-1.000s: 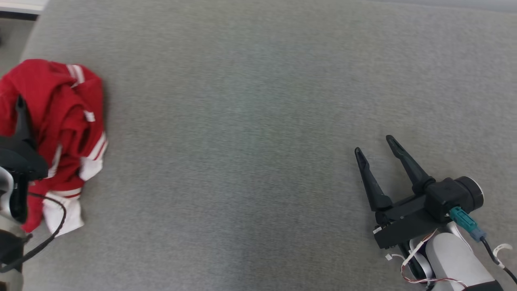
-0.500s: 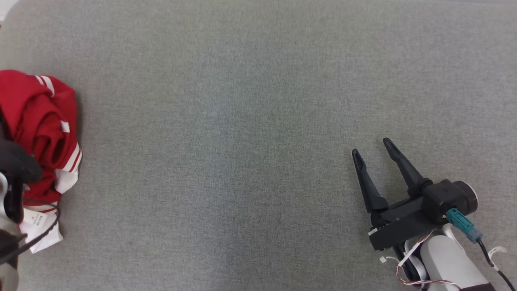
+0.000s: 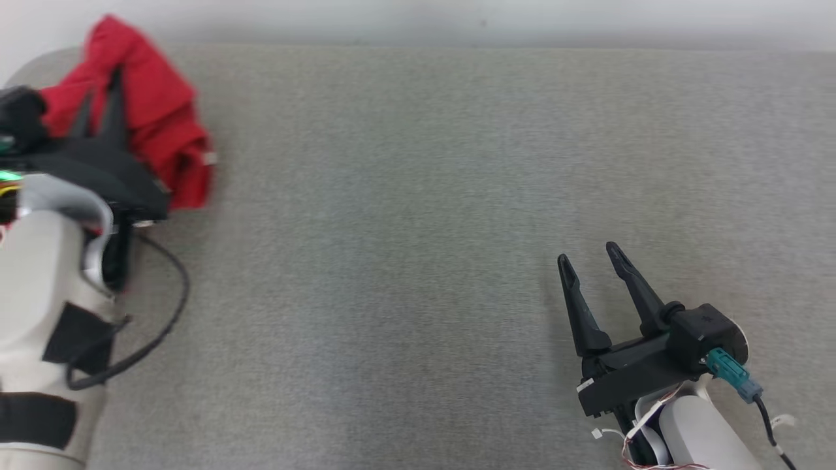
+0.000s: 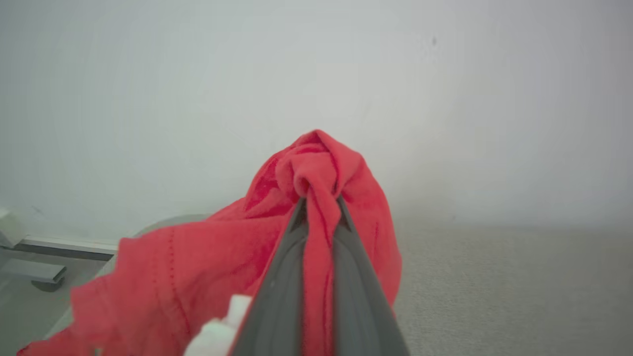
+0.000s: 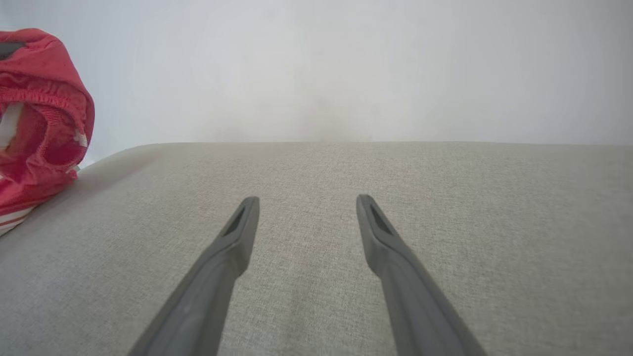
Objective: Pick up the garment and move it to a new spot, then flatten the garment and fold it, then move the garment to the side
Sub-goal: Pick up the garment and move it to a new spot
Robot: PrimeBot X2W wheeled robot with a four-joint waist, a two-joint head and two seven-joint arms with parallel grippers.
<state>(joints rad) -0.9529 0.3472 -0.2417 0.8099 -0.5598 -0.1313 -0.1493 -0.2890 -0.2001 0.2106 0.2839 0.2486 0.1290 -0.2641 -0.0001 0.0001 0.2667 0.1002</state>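
Evidently the left gripper (image 4: 320,205) is pinched tight on a bunch of the red garment (image 3: 163,124), holding it up for carrying (presumably elsewhere); the right gripper (image 3: 588,253) hovers spread wide.

Red garment (image 3: 163,124) with white trim, bunched and hanging, at the far left

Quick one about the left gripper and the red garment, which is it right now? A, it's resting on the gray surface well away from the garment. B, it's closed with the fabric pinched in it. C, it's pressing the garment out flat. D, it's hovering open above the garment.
B: in the left wrist view the left gripper is closed, with a bunched fold of the red garment pinched between its jaws.
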